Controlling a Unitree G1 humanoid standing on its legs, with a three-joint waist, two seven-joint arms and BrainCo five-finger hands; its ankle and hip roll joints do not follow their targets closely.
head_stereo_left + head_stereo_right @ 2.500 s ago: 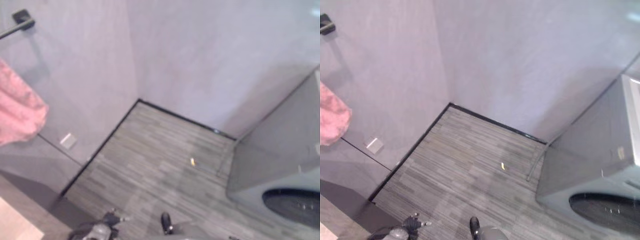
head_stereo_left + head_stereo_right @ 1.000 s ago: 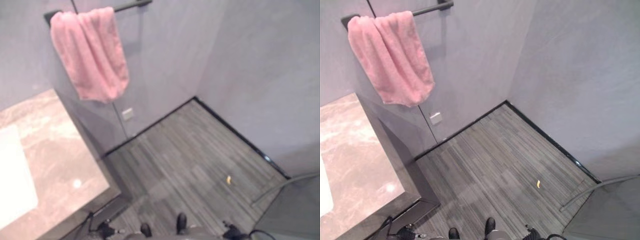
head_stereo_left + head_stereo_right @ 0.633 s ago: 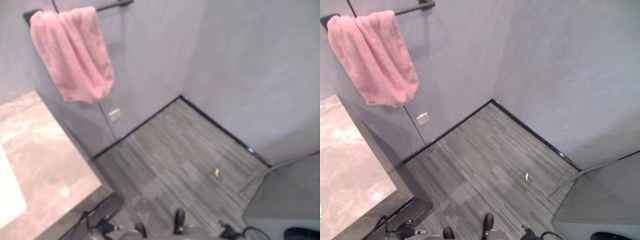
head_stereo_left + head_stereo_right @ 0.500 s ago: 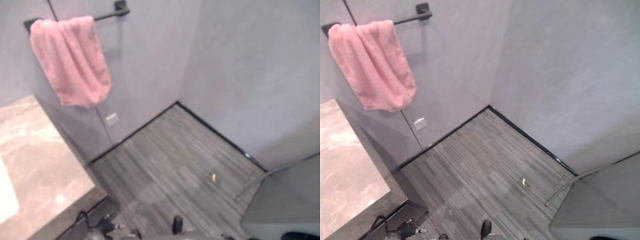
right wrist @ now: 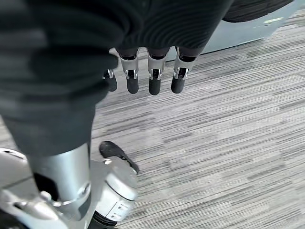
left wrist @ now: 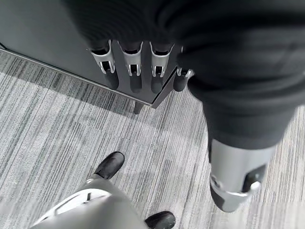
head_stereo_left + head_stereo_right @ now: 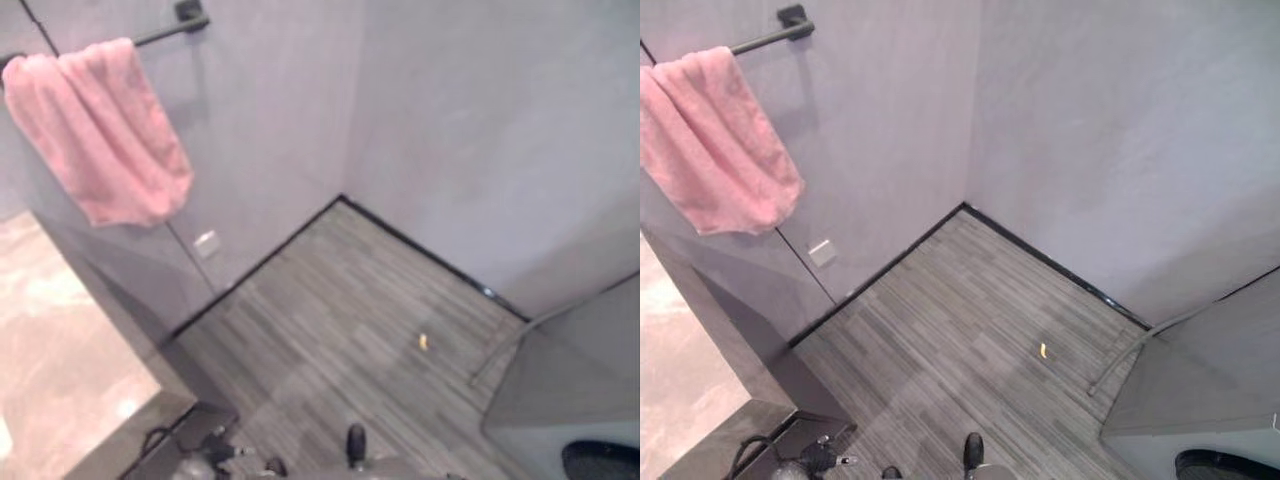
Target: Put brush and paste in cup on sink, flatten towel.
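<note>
A pink towel (image 7: 100, 140) hangs bunched over the left end of a black wall bar (image 7: 170, 25), above the right end of a marble counter (image 7: 60, 380). In the left wrist view my left hand (image 6: 136, 71) hangs beside a dark cabinet (image 6: 43, 33), fingers straight and pointing at the floor, holding nothing. My right hand (image 5: 152, 71) hangs the same way over the grey striped floor (image 5: 228, 143), open with nothing in it.
A grey appliance with a dark round door (image 7: 1225, 465) stands at the lower right. A small yellow scrap (image 7: 423, 341) lies on the floor near it. A white wall plate (image 7: 206, 243) sits low on the wall under the towel.
The whole picture has shifted: the camera has swung right, so towel and counter lie further left in view. The things themselves have not moved.
</note>
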